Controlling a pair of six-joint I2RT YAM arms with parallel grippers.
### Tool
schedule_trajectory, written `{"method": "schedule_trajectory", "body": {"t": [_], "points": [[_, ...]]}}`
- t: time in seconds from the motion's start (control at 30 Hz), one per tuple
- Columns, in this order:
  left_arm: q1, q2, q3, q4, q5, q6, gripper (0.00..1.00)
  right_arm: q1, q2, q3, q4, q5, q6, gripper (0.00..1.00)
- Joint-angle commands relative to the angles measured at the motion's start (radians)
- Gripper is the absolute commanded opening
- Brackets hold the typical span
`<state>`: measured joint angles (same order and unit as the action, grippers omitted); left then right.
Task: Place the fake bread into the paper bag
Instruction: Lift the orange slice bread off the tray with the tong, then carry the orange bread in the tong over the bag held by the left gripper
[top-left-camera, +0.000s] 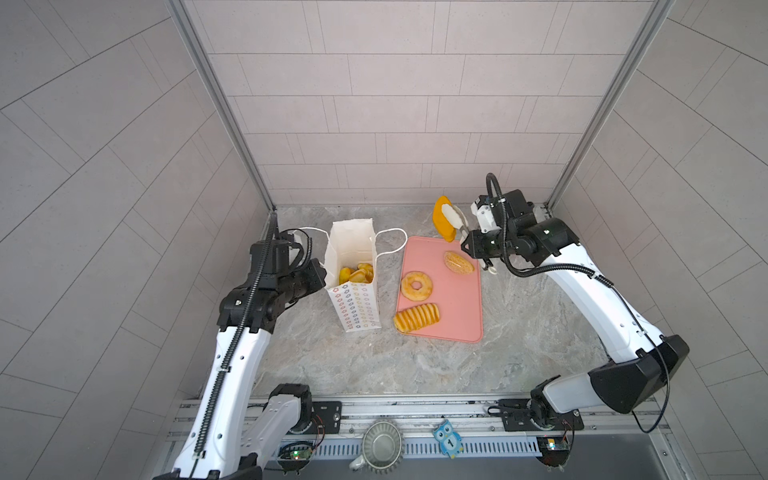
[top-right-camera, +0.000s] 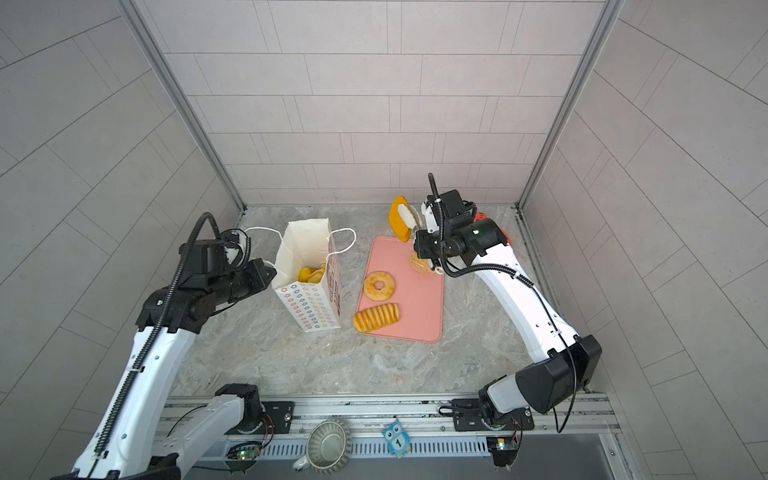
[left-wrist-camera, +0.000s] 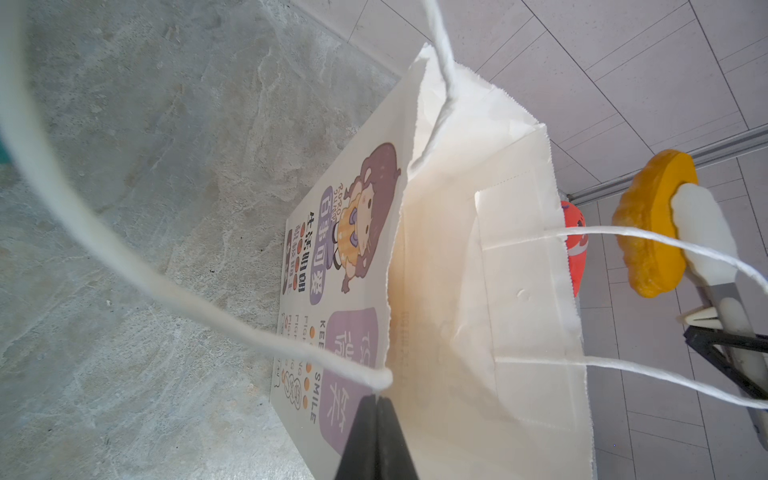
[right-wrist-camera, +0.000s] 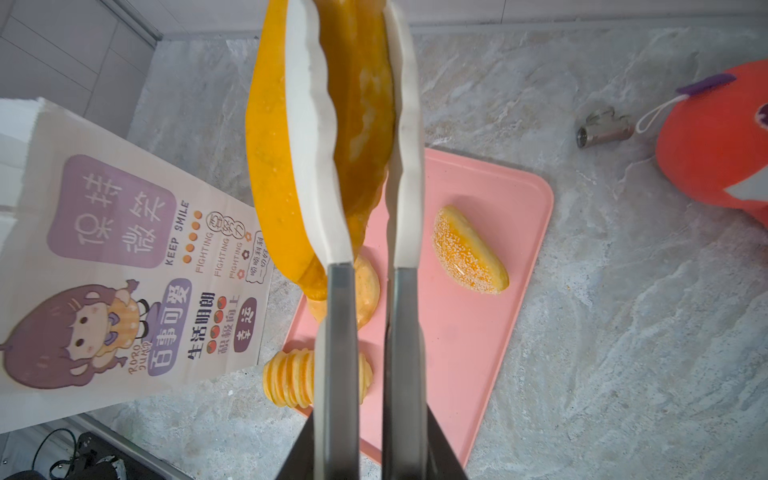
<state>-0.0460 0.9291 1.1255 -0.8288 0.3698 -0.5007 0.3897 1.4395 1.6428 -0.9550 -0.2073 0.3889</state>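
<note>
The white paper bag (top-left-camera: 353, 245) (top-right-camera: 305, 245) stands upright and open, with several golden bread pieces (top-left-camera: 356, 273) inside. My left gripper (left-wrist-camera: 376, 401) (top-left-camera: 321, 272) is shut on the bag's rim beside a cord handle. My right gripper (right-wrist-camera: 365, 449) (top-left-camera: 473, 245) is shut on metal tongs (right-wrist-camera: 336, 332) with white tips. The tongs clamp an orange-yellow oval loaf (right-wrist-camera: 270, 145) (top-left-camera: 441, 222) (left-wrist-camera: 648, 232), raised above the far end of the pink board (top-left-camera: 457, 307). On the board lie a ring doughnut (top-left-camera: 416, 285), a sprinkled bun (top-left-camera: 458, 262) and a ridged roll (top-left-camera: 417, 318).
An orange-red plush toy (right-wrist-camera: 715, 137) (top-right-camera: 482, 217) and a small metal fitting (right-wrist-camera: 604, 126) lie at the back right corner. A fluted grey cup (top-left-camera: 381, 446) and a blue owl tag (top-left-camera: 448, 442) sit on the front rail. Walls close in three sides.
</note>
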Motion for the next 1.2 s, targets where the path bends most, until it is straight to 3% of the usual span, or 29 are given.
{"method": "schedule_trajectory", "body": {"t": [0.0,0.63,1.17], "points": [[0.005,-0.014,0.030,-0.021,-0.006,-0.004,0.04,-0.003,-0.045,0.065,-0.023,0.013,-0.012,0.29],[0.005,-0.009,0.030,-0.013,0.006,-0.015,0.04,0.068,-0.057,0.235,-0.079,0.016,-0.010,0.29],[0.006,0.001,0.030,-0.004,0.012,-0.016,0.04,0.347,0.067,0.458,-0.139,0.155,-0.027,0.29]]}}
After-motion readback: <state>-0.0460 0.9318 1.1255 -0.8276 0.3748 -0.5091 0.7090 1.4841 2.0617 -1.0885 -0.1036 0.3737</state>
